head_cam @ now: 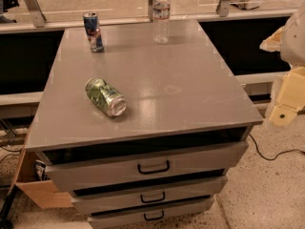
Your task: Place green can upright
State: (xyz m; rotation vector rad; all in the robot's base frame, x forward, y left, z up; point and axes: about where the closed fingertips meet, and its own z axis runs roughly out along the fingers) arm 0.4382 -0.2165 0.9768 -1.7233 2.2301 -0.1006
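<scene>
The green can [106, 97] lies on its side on the grey cabinet top [190, 85], left of centre and towards the front. Its silver end faces the front right. It is green with a pale leafy pattern. My gripper [287, 98] is at the right edge of the view, a cream-coloured piece hanging beside the cabinet's right side. It is off the top and far to the right of the can. It holds nothing that I can see.
A slim blue, silver and red can [93, 31] stands upright at the back left. A clear water bottle [161, 14] stands at the back centre. The cabinet has three drawers [152, 166] below. A cardboard box [35, 190] and a cable [271, 154] lie on the floor.
</scene>
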